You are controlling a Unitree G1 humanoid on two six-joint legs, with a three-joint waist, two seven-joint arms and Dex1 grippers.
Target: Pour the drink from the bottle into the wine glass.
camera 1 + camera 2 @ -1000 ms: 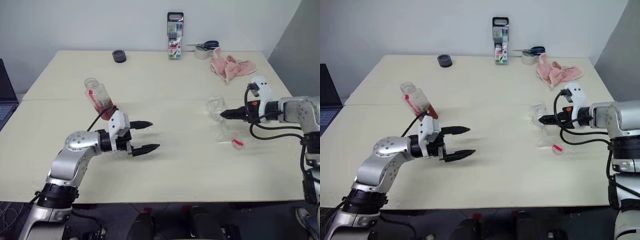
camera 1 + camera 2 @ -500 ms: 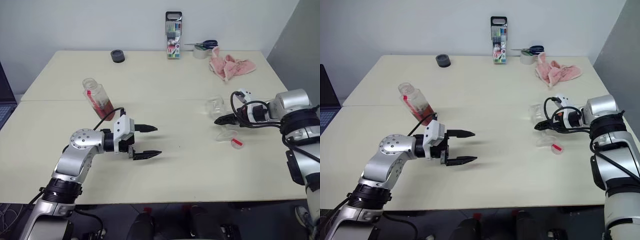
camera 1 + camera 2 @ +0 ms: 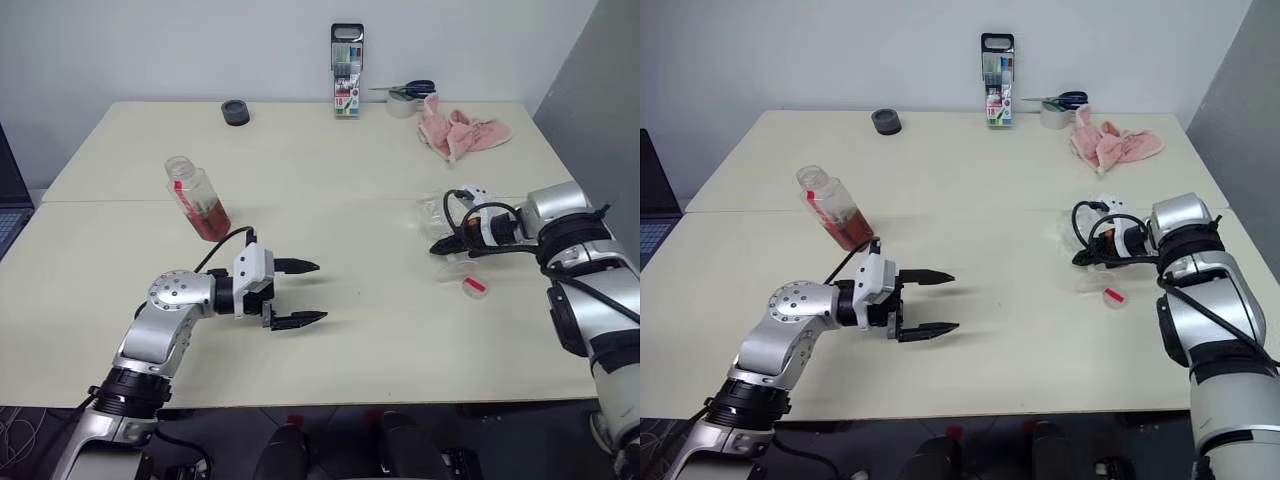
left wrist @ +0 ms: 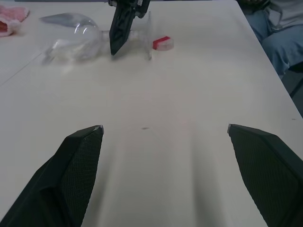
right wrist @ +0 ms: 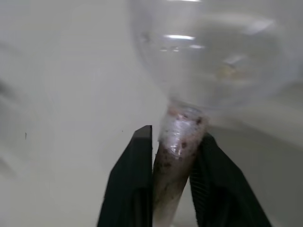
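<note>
Now pinching the stem of the toppled wine glass (image 5: 213, 61), the right gripper (image 5: 173, 161) is holding it; its bowl is lying toward the back of the table, the left gripper (image 3: 300, 293) gaping empty.

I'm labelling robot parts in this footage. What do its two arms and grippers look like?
Both arms are silver-grey metal with rounded joints and black bands, and black cables loop along them. Near each wrist sits a white block. The left gripper and right gripper each have two slim, pointed black fingers with finely textured inner faces.

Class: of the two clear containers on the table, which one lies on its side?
The wine glass, lying by the right gripper; the bottle stands, leaning.
</note>
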